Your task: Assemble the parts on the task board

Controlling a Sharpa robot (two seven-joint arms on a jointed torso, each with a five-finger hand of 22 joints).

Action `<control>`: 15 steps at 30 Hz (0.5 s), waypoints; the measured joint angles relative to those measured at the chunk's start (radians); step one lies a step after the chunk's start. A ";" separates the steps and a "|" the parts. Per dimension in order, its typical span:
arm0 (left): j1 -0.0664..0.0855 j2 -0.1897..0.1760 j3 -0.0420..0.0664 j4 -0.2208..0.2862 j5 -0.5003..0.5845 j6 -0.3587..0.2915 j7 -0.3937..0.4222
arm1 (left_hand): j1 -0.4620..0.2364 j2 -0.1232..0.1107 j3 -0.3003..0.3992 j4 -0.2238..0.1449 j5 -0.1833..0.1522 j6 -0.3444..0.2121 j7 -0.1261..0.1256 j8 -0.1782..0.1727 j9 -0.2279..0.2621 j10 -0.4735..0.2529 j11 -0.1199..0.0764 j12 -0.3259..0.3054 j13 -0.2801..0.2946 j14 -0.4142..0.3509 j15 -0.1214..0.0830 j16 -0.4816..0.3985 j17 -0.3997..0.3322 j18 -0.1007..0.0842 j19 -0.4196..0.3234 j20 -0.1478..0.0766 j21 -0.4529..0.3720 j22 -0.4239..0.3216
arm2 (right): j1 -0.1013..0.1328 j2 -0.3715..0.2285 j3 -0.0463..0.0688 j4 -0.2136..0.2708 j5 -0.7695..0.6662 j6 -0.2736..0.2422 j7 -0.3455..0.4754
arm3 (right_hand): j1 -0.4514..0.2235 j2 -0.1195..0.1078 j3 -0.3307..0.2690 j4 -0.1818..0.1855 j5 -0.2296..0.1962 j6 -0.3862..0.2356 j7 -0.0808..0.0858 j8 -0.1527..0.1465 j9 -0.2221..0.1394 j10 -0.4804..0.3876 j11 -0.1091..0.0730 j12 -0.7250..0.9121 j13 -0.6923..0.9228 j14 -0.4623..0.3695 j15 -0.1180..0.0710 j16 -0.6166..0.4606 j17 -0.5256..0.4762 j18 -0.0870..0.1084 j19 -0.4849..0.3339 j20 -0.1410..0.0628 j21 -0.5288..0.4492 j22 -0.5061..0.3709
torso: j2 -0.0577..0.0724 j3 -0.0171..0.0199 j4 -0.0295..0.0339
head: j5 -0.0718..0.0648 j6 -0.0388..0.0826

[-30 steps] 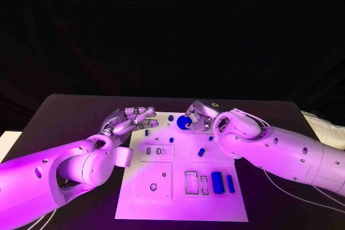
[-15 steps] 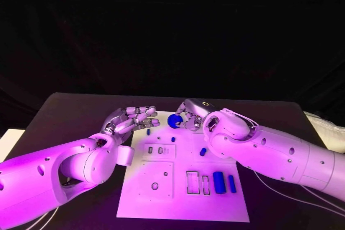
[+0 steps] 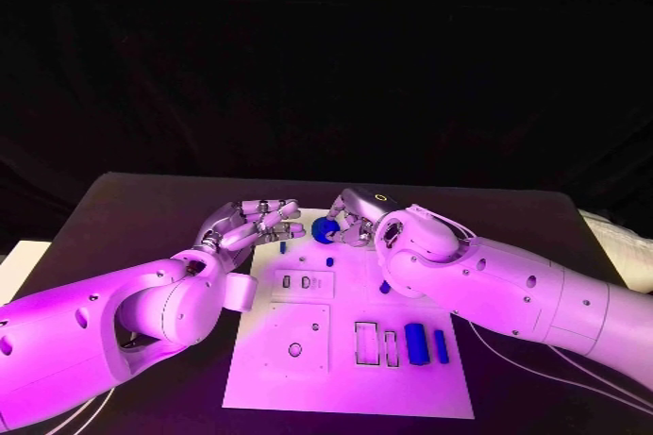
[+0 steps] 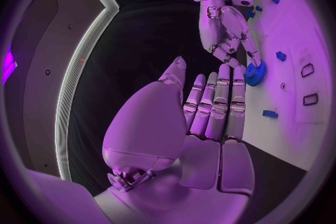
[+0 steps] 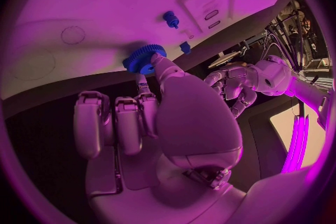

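the right robot hand [image 3: 357,222] pinches a round blue toothed gear [image 3: 326,230] between its fingertips at the far edge of the flat white task board [image 3: 409,388], which lies in the middle of the black worktop [image 3: 136,209]. the right wrist view shows the gear [image 5: 144,59] held about flat, its underside at the board surface or just above it; whether it touches i cannot tell. the left robot hand [image 3: 253,225] hovers just beside it at the board's far left corner, fingers loosely spread and holding nothing. two long blue blocks [image 3: 426,344] lie side by side near the board's near right edge, and small blue pegs [image 3: 329,261] sit on the far half. the step in hand looks like setting the gear on its seat. the next move calls for letting go of it, already flat over its post; the left robot hand seems placed to steady or receive it.
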 measured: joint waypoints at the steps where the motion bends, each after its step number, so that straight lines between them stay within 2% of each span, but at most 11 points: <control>1: 0.000 0.000 0.000 0.000 0.000 0.000 0.000 | 0.000 0.000 0.000 0.000 0.000 0.000 0.000 0.000 0.000 0.000 0.000 0.000 0.000 0.000 0.000 0.000 0.000 0.000 0.000 0.000 0.000 0.000 | 0.000 0.002 -0.001 -0.001 0.001 0.001 0.001 | 0.000 0.000 0.000 0.000 -0.003 0.004 -0.001 0.000 0.000 0.000 0.000 0.000 0.000 0.000 0.000 0.000 0.000 0.000 0.000 0.000 0.000 0.000 | 0.000 0.0001 0.0000 | 0.000 0.000; 7: 0.000 0.001 0.000 0.000 0.000 0.000 0.000 | 0.000 0.000 0.000 0.000 0.000 0.000 0.000 0.000 0.000 0.000 0.000 0.000 0.000 0.000 0.000 0.000 0.000 0.000 0.000 0.000 0.000 0.000 | -0.001 0.004 -0.003 -0.002 0.004 0.005 0.001 | -0.022 -0.016 0.000 0.000 -0.021 0.012 -0.006 -0.008 0.002 0.000 0.000 -0.017 0.000 0.000 0.000 0.000 0.000 0.000 0.000 0.000 0.000 -0.001 | 0.000 0.0004 -0.0006 | 0.000 -0.001; 9: 0.000 0.001 0.000 0.000 0.000 0.000 0.000 | 0.000 0.000 0.000 0.000 0.000 0.000 0.000 0.000 0.000 0.000 0.000 0.000 0.000 0.000 0.000 0.000 0.000 0.000 0.000 0.000 0.000 0.000 | 0.000 0.003 -0.003 -0.002 0.005 0.005 0.001 | -0.035 -0.024 0.000 0.000 -0.035 0.014 -0.007 -0.016 0.042 0.000 0.000 -0.037 0.000 0.000 0.000 0.000 0.000 0.000 0.000 0.000 0.000 -0.004 | 0.000 0.0003 -0.0012 | -0.002 -0.002; 11: 0.000 0.000 0.000 0.001 0.001 0.000 -0.001 | 0.000 0.000 0.000 0.000 0.000 0.000 0.000 0.000 0.000 0.000 0.000 0.000 0.000 0.000 0.000 0.000 0.000 0.000 0.000 0.000 0.000 0.000 | 0.000 0.002 -0.003 -0.002 0.005 0.004 0.001 | -0.047 -0.029 -0.004 0.003 -0.054 0.001 -0.006 -0.023 0.053 0.000 0.000 -0.062 0.000 0.000 0.000 0.000 0.000 0.000 0.000 0.000 0.000 -0.006 | 0.000 0.0006 -0.0013 | -0.003 -0.002; 13: 0.000 0.000 0.000 0.001 0.001 0.000 -0.001 | 0.004 0.004 0.003 -0.003 0.000 0.000 0.000 0.000 0.000 0.000 0.000 0.000 0.000 0.000 0.000 0.000 0.000 0.000 0.000 0.000 0.000 0.000 | -0.001 0.002 -0.004 -0.002 0.007 0.003 0.002 | -0.051 -0.033 -0.012 0.003 -0.070 -0.020 0.000 -0.033 0.050 -0.009 0.009 -0.086 0.000 0.000 0.000 0.000 0.000 0.000 -0.004 0.004 0.000 -0.008 | 0.000 0.0008 -0.0017 | -0.003 -0.003; 15: 0.000 0.000 0.000 0.001 0.001 0.000 -0.001 | 0.004 0.004 0.003 -0.003 0.000 0.000 0.000 0.000 0.000 0.000 0.000 0.000 0.000 0.000 0.000 0.000 0.001 0.000 0.000 0.000 0.000 0.000 | -0.001 0.002 -0.005 -0.002 0.008 0.002 0.003 | -0.060 -0.043 -0.018 0.004 -0.088 -0.043 0.005 -0.048 0.042 -0.026 0.015 -0.119 0.000 0.000 0.008 0.000 0.000 0.000 -0.008 0.007 0.000 -0.012 | 0.000 0.0010 -0.0017 | -0.003 -0.003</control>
